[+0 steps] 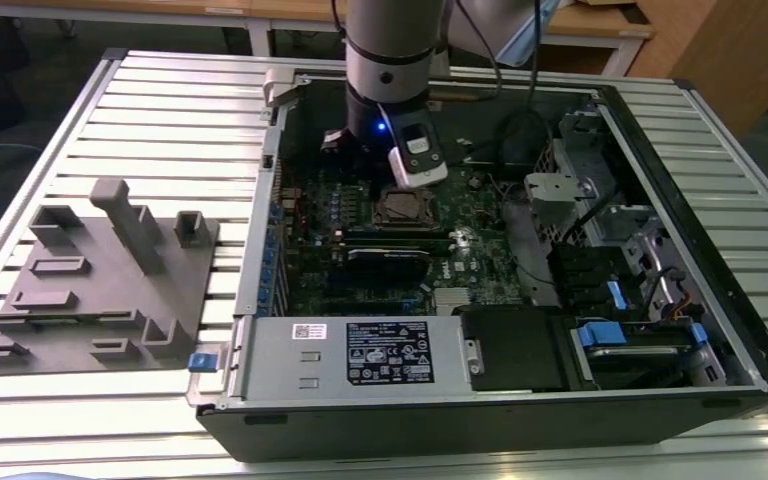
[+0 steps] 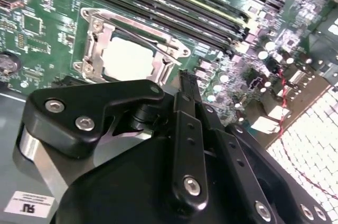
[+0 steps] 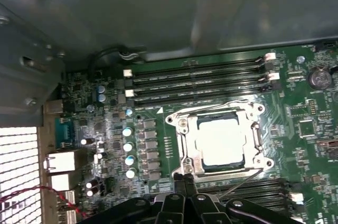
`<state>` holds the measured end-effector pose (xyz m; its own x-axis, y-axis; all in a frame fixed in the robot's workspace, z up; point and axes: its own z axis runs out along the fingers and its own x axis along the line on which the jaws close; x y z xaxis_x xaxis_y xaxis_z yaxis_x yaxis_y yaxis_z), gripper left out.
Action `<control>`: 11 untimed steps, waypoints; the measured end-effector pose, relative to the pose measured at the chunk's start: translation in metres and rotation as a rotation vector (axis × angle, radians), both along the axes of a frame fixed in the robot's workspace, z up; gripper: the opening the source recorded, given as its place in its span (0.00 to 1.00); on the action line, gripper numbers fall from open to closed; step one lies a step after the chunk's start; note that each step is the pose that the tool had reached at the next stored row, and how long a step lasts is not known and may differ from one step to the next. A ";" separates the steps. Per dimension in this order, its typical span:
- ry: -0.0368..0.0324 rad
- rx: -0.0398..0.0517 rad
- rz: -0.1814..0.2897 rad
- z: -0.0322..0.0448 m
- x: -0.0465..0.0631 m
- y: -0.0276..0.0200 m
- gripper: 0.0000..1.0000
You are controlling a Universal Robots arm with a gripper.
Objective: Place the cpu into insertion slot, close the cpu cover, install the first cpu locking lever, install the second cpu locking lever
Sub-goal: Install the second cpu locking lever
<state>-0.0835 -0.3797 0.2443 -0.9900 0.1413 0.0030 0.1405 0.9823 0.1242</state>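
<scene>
The cpu (image 3: 222, 142) lies flat in its socket on the green motherboard, its pale metal top showing through the square opening of the cpu cover (image 3: 186, 145). The silvery cover (image 2: 94, 42) is down over the cpu (image 2: 129, 57). One thin wire locking lever stands raised at an angle off the socket's side; I cannot tell whether the other is latched. My gripper (image 3: 184, 180) hovers just beside the socket's edge with its black fingers (image 2: 186, 94) pressed together and nothing between them. In the exterior view the gripper (image 1: 411, 182) hangs inside the open computer case right above the socket (image 1: 403, 208).
Black memory slots (image 3: 195, 78) run next to the socket. The case's metal wall (image 3: 158, 12) rises close behind them. A power supply (image 1: 357, 352) and drive cages (image 1: 611, 250) occupy the case's near and right parts. A grey fixture block (image 1: 104, 280) sits on the slatted table at the exterior view's left.
</scene>
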 end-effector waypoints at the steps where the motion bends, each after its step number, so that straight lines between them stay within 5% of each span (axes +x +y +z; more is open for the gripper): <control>1: 0.0006 -0.0001 0.000 0.0000 0.001 0.0000 0.11; 11: 0.0260 -0.0003 0.000 0.0022 0.017 0.0000 0.11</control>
<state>-0.0664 -0.3797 0.2466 -0.9895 0.1413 0.0287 0.1438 0.9823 0.1202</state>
